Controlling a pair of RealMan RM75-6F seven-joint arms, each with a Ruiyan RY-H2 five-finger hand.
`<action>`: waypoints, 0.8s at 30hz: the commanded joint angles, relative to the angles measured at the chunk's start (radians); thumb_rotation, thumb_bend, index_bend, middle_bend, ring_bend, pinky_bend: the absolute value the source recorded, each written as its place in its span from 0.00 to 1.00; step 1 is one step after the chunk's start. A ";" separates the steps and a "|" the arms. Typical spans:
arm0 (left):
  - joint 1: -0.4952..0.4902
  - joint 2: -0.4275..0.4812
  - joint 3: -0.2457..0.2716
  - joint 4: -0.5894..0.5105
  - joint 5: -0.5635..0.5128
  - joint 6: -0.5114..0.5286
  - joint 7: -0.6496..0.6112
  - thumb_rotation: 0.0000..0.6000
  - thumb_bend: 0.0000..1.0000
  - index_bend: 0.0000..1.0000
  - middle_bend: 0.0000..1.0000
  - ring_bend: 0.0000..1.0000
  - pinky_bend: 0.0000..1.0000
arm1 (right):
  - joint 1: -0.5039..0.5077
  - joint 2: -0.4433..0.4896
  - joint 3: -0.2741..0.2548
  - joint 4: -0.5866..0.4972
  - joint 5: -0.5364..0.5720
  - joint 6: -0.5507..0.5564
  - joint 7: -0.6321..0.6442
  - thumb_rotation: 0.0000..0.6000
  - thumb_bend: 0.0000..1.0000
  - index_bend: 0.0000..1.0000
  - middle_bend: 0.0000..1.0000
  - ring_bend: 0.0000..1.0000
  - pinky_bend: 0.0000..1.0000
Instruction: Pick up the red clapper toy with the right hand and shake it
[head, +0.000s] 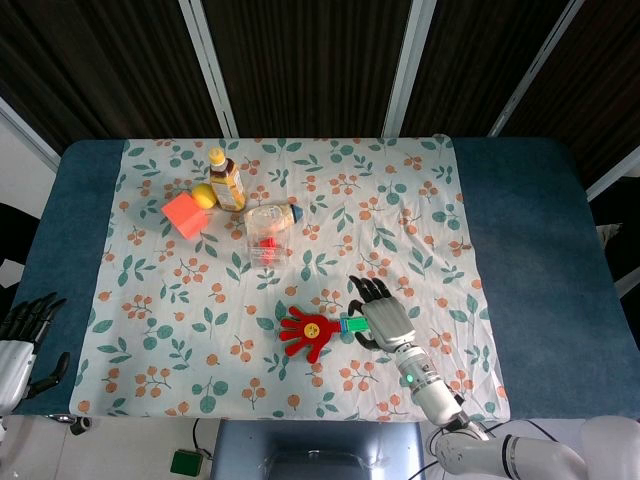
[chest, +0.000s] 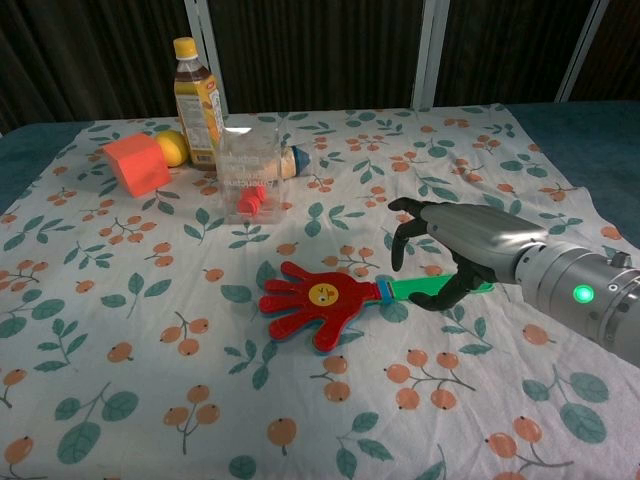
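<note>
A: Where's the clapper (head: 312, 332)?

B: Flat on the cloth (head: 420, 200), near the front edge, about mid-table. Red palm end points to the robot's left, green handle (chest: 436, 289) to its right.

A: And the right hand (head: 381, 318)?

B: We see it over the handle, palm down. Fingers (chest: 398, 244) are arched and spread above it, thumb curls low by the handle's front side. Nothing is gripped; whether the thumb touches the handle we can't tell. From the chest cam only part of the handle is hidden behind the hand, w/ the rest showing.

A: Left hand (head: 14, 345)?

B: Off the cloth at the table's front-left corner, fingers apart, holding nothing. Head cam only.

A: Other stuff?

B: All at the back left, well apart from the clapper: bottle (head: 225, 180) w/ yellow cap standing upright, lemon (head: 203, 195) just beside it, orange cube (head: 183, 213) touching or nearly touching the lemon. Nearer the middle we have a clear box (head: 268, 238) w/ smth small and red inside.
</note>
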 joint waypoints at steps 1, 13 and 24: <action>0.002 0.000 0.002 -0.001 0.003 0.001 0.001 1.00 0.44 0.00 0.00 0.00 0.04 | -0.004 0.003 -0.010 0.002 -0.008 0.007 0.014 1.00 0.41 0.55 0.00 0.00 0.00; 0.001 0.004 0.004 -0.006 0.003 -0.006 0.004 1.00 0.45 0.00 0.00 0.00 0.04 | 0.009 -0.022 -0.016 0.047 0.005 0.010 0.027 1.00 0.41 0.55 0.00 0.00 0.00; 0.004 0.006 0.006 -0.006 0.008 -0.002 0.000 1.00 0.44 0.00 0.00 0.00 0.05 | 0.013 -0.038 -0.024 0.063 0.005 0.017 0.029 1.00 0.41 0.55 0.01 0.00 0.00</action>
